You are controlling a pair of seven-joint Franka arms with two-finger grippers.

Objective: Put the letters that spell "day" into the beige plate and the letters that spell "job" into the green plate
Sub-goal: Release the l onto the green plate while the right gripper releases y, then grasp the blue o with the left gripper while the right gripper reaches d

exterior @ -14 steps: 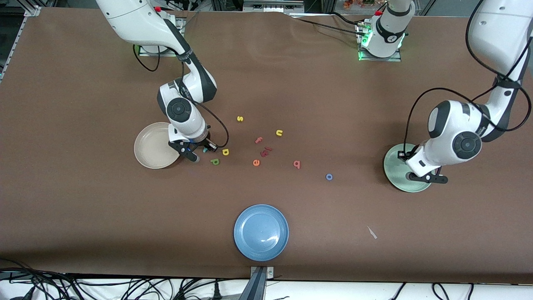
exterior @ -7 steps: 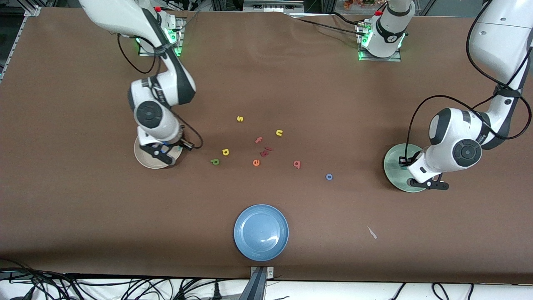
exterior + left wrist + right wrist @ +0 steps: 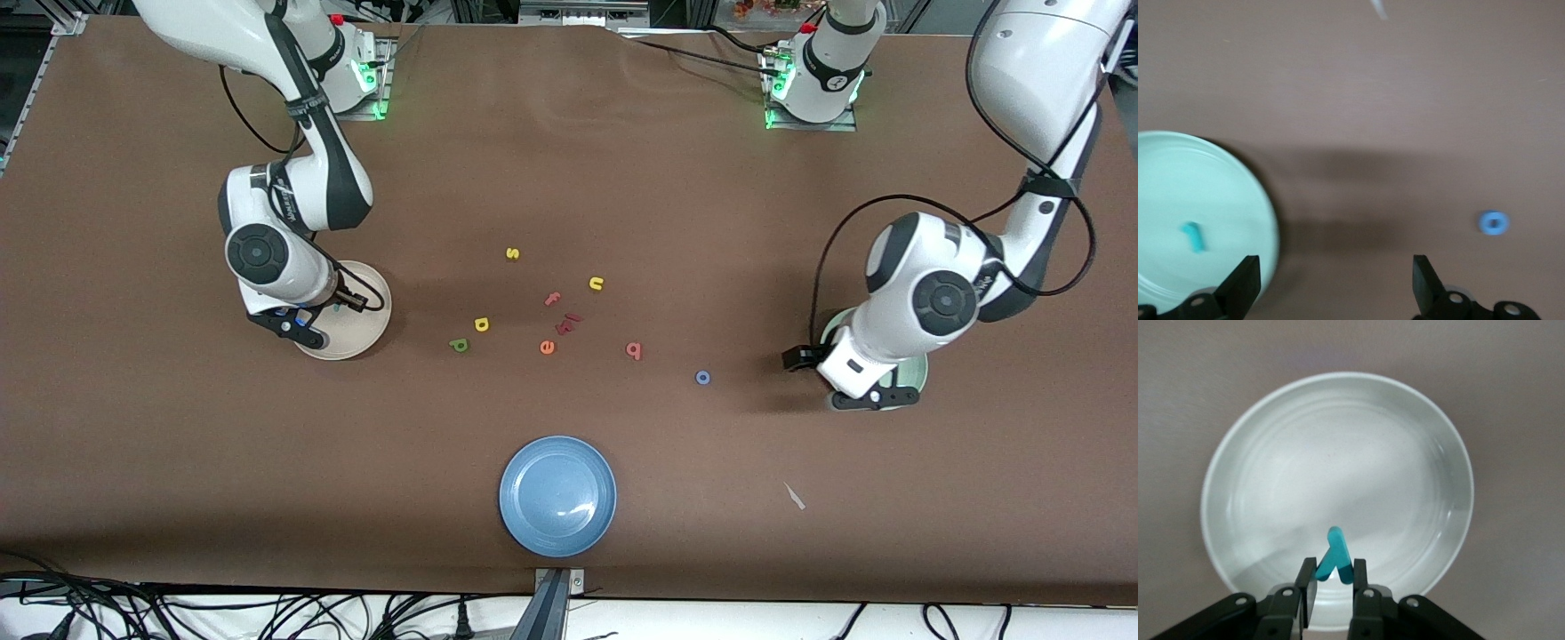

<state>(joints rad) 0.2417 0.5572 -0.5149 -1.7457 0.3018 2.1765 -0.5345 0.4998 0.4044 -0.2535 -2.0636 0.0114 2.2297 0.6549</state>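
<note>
Two grippers: the right gripper (image 3: 1333,577) pinches one teal y (image 3: 1336,557) over the beige plate (image 3: 1258,453); the left gripper (image 3: 1331,283) gapes beside the green plate (image 3: 1238,200) holding one teal j (image 3: 1194,237).

Carried off the table by the right end effector (image 3: 1333,577), clamped shut on it: the teal y (image 3: 1336,559), lifted from beside the yellow a (image 3: 481,324) and now over the beige plate (image 3: 364,331). Sprung wide apart, the left end effector (image 3: 1335,287), leaving the teal j (image 3: 1194,237) lying in the green plate (image 3: 1238,193). Shifted off the plate's middle to its rim on the side toward the blue o (image 3: 702,378).
</note>
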